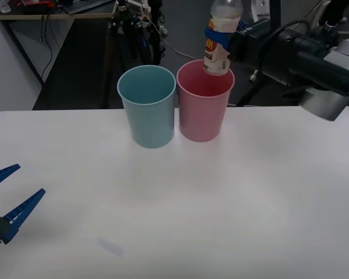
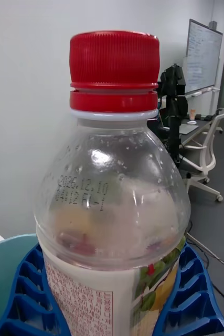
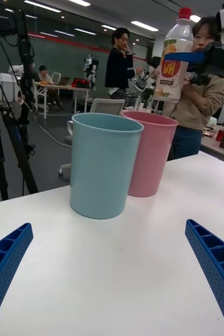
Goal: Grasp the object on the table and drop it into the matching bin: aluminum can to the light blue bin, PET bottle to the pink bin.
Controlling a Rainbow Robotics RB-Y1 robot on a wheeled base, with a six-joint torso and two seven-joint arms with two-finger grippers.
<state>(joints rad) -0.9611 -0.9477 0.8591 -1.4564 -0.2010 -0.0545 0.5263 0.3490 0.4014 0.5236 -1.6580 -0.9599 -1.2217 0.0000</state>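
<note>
The left gripper (image 1: 3, 200) sits low over the table (image 1: 267, 192) at about 8 o'clock, near the left edge. Its two blue fingers (image 3: 4, 262) are spread wide apart and hold nothing. There is lots of bare white table in front of it, all the way up to the bins.

The light blue bin (image 1: 148, 104) stands at about 12 o'clock, close to the far edge of the table. The pink bin (image 1: 204, 100) is right beside it, on its right, and their sides touch or almost touch. Both stand up straight with open tops.

The PET bottle (image 1: 220, 36) is up in the air above the pink bin, over the far right part of its rim. It stands upright with its red cap (image 2: 114, 71) on top. Its bottom end is a little above the rim. The right gripper (image 1: 225, 39) comes in from 2 o'clock and its blue fingers (image 2: 188, 299) hug the bottle's middle on both sides.

The right half of the table is wide and bare.
</note>
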